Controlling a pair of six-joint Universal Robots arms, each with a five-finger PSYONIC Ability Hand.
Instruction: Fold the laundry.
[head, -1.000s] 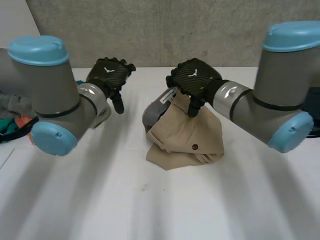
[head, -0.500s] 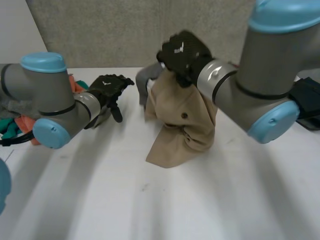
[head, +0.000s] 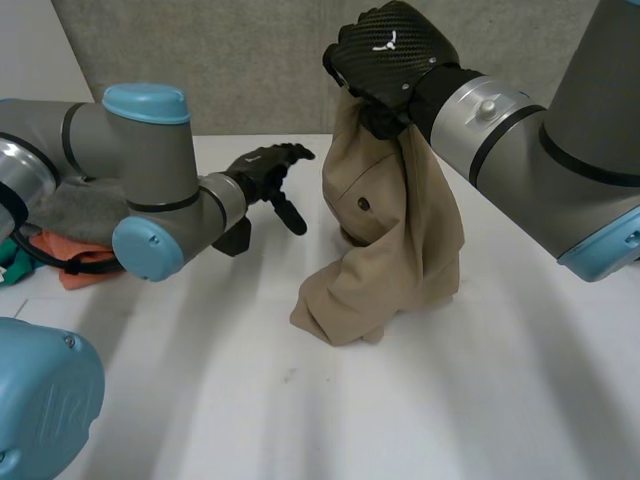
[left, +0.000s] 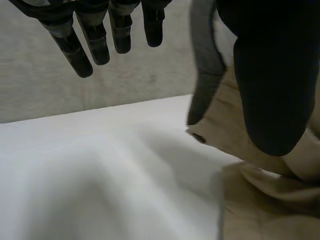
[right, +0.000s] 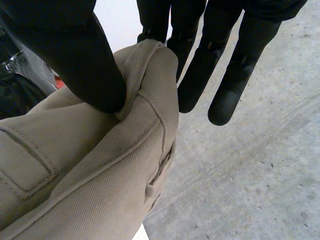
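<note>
A tan pair of trousers hangs from my right hand, raised above the middle of the white table. Its lower part still rests crumpled on the table. In the right wrist view the thumb pinches a seamed edge of the tan cloth against the fingers. My left hand is open just left of the hanging trousers and touches nothing. In the left wrist view its straight fingers point past the cloth, whose grey lining shows.
A pile of other laundry lies at the table's left edge, with a grey piece over an orange one. A grey wall runs behind the table. My left arm reaches across the left half.
My right hand closed on the trousers' top edge and rose, lifting most of the garment off the table. My left arm swung so that its open hand came closer to the cloth.
</note>
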